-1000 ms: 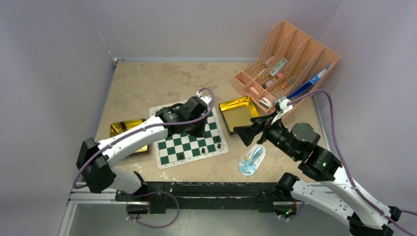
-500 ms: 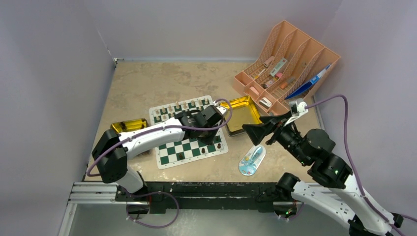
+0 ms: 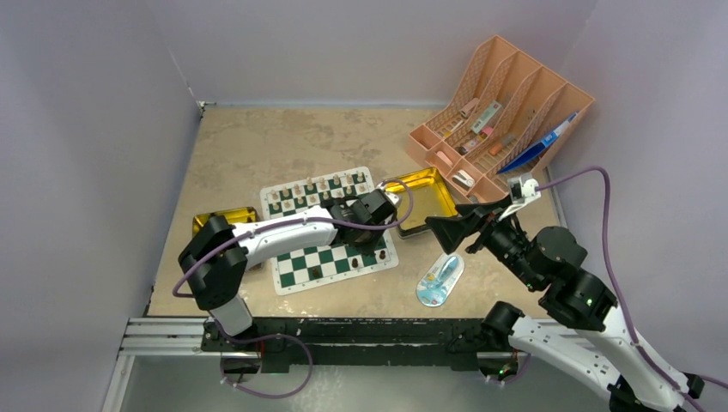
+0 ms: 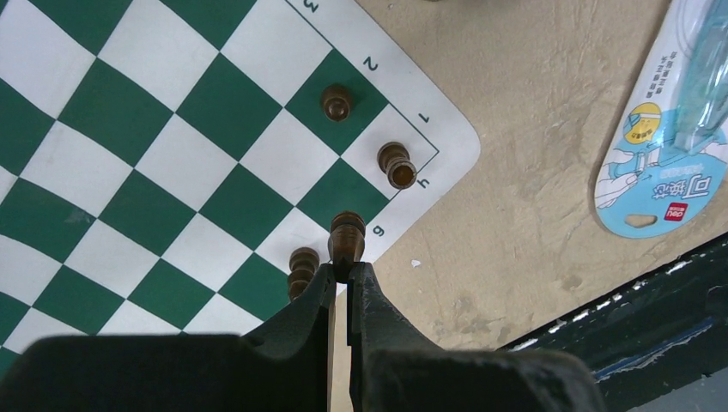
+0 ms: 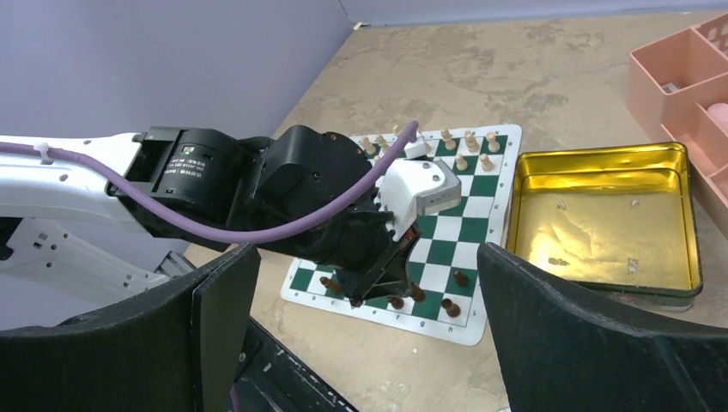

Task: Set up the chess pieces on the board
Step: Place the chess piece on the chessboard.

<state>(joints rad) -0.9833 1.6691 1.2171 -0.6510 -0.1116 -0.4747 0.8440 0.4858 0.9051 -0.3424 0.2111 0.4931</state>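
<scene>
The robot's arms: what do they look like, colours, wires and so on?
The left arm and right arm have white shells with black joint housings, and a purple cable loops along each. The right arm shows a small green light. The left gripper has slim black tapered fingers; the right gripper has broad black ones.

- Left gripper [image 4: 346, 276], carrying a dark piece [image 4: 348, 233], moves from the middle of the board [image 4: 215, 103] to its near right corner.
- Far row of light pieces [image 3: 313, 187] emerges from under the arm.
- Right gripper [image 3: 442, 232] shifts slightly rightward.
</scene>
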